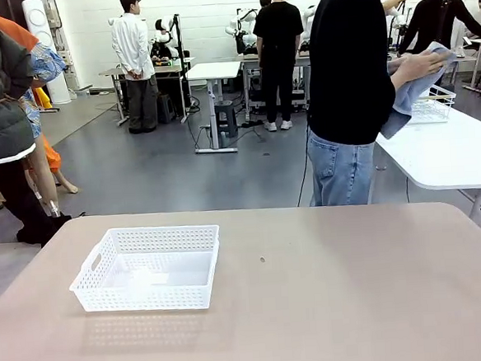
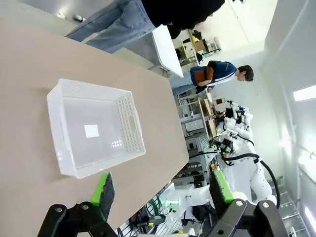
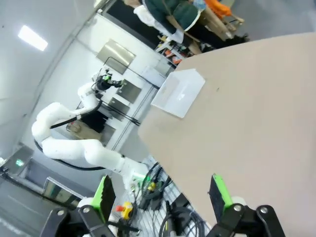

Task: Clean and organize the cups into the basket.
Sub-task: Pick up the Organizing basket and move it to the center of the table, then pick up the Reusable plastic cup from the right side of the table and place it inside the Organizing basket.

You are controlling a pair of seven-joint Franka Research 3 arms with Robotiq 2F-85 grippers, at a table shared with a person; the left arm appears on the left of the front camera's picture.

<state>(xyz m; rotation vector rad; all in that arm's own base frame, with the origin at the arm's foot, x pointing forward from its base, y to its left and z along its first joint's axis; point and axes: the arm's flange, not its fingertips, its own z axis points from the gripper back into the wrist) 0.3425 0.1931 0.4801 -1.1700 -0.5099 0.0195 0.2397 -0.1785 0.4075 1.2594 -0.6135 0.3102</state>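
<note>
Now the basket [image 1: 141, 296] sits mouth-up, long axis crosswise; left claw [image 2: 160, 186], right claw [image 3: 161, 191] released.

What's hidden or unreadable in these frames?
Front view: whatever the person's hand holds is wrapped in the blue-grey cloth; cup or not, cannot tell.
Front view: dark speck on the table, too small to identify.
Left wrist view: white square on the basket floor, too small to read.
Right wrist view: basket interior too distant to check.
</note>
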